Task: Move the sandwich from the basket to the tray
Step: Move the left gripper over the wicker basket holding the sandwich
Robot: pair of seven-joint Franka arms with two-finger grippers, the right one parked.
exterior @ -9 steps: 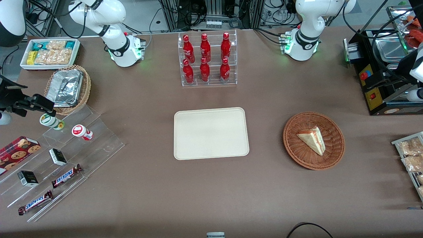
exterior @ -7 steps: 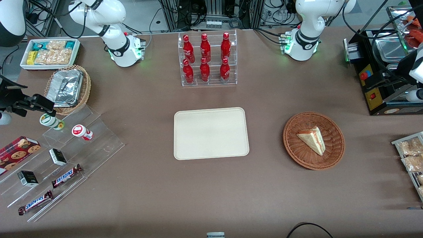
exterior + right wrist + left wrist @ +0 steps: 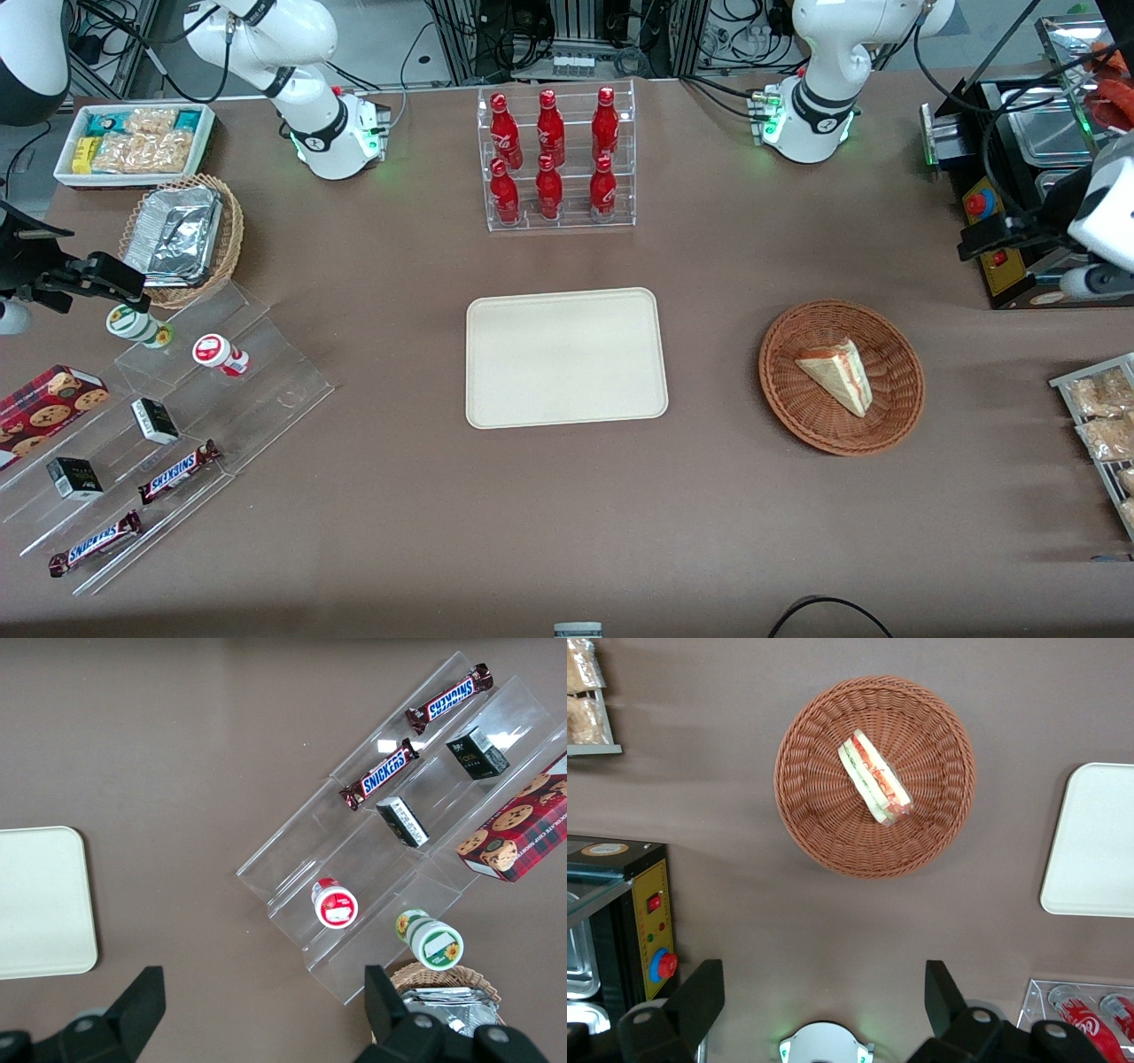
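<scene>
Clear-wrapped triangular white-bread sandwich (image 3: 874, 778) lying in round reddish-brown wicker basket (image 3: 811, 828) on brown tabletop (image 3: 399, 496), beside flat cream rectangular tray (image 3: 505, 399) (bare). Pincer (image 3: 824, 997) poised high above the tabletop near the basket, fingers (image 3: 700, 997) spread wide, holding nothing.

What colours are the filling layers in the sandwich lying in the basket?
Red-orange and green between white bread, clearest in the left wrist view: sandwich, with the open gripper high above it.

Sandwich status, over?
Gripper open, high above the table, farther from the front camera than the basket. Sandwich lies in basket, untouched. Tray bare. Nothing between basket and tray.
</scene>
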